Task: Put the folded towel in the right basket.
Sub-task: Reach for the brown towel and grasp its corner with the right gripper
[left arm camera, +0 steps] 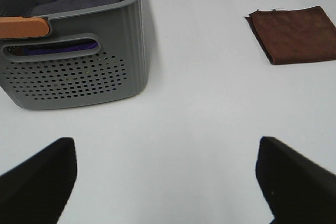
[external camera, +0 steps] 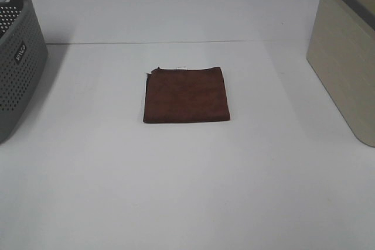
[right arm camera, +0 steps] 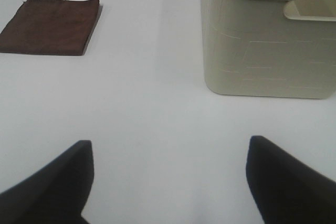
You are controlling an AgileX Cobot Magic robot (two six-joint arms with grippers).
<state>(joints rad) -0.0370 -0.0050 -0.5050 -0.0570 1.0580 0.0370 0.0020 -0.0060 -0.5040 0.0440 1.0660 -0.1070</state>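
Note:
A folded dark brown towel (external camera: 186, 95) lies flat on the middle of the white table; it also shows in the left wrist view (left arm camera: 295, 34) and in the right wrist view (right arm camera: 50, 26). The beige basket (external camera: 345, 57) stands at the right edge, also in the right wrist view (right arm camera: 265, 40). Neither arm shows in the exterior high view. My left gripper (left arm camera: 165, 182) is open and empty, well short of the towel. My right gripper (right arm camera: 168, 182) is open and empty, with the towel and the basket both ahead of it.
A grey perforated basket (external camera: 16, 57) stands at the left edge; the left wrist view (left arm camera: 73, 40) shows purple cloth inside it and an orange handle (left arm camera: 23, 27). The white table (external camera: 187, 191) stretches bare around the towel.

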